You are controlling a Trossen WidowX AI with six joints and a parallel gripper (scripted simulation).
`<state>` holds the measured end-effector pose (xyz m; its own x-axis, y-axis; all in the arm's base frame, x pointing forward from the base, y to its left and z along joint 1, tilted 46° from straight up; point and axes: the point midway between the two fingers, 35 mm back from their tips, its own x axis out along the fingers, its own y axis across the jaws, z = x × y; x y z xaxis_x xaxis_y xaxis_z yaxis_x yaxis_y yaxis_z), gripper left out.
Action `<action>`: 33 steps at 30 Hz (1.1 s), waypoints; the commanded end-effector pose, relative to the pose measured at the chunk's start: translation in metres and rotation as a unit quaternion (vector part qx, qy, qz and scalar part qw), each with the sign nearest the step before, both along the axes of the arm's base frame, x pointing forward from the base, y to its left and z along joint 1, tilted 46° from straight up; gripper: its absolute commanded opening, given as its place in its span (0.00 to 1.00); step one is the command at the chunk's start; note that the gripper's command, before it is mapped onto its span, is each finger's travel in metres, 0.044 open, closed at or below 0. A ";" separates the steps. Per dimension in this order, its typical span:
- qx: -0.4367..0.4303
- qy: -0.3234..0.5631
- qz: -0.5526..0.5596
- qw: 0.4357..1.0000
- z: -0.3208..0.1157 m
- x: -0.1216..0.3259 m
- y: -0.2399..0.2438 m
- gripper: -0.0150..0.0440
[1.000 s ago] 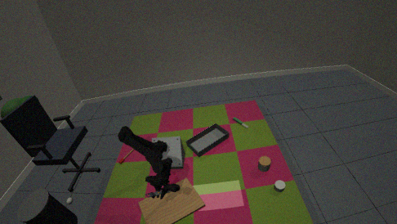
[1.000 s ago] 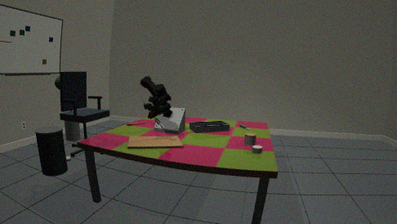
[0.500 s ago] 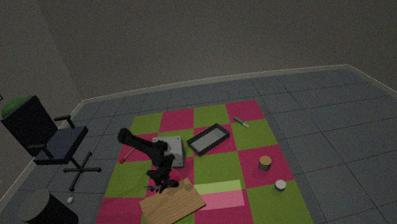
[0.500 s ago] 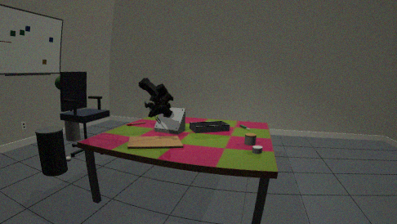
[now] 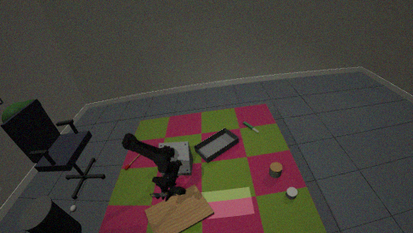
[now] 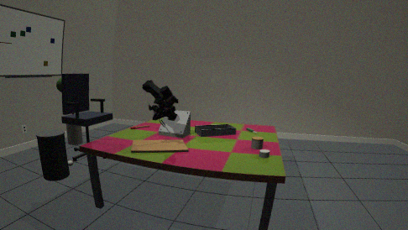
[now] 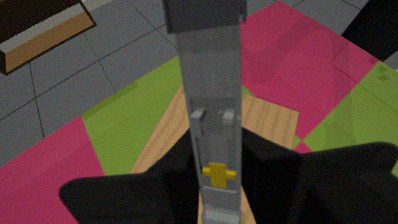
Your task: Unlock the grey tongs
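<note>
Tool (image 5: 175,195) (image 6: 166,117) (image 7: 211,128) grips grey tongs (image 5: 158,195) (image 6: 163,123) (image 7: 212,70) above tbl, nr wooden brd (image 5: 180,210) (image 6: 159,146) (image 7: 272,117).

Tongs (image 7: 212,70) shut between black fingers, yellow piece (image 7: 218,175) low on them, two small prongs above it. Board (image 7: 272,120) behind, on pink-green bench (image 7: 285,45).
</note>
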<state>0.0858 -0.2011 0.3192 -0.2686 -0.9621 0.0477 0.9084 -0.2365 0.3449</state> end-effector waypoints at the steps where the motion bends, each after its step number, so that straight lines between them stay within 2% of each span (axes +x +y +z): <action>1: 0.000 -0.001 -0.001 1.000 0.001 -0.001 0.001 0.00; 18: 0.000 0.001 0.000 1.000 0.001 -0.001 0.000 0.00; 33: 0.023 0.039 0.064 0.997 0.031 0.017 -0.030 0.00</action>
<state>0.0992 -0.2237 0.3435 -0.1720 -0.9843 0.0387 0.9493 -0.1551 0.2736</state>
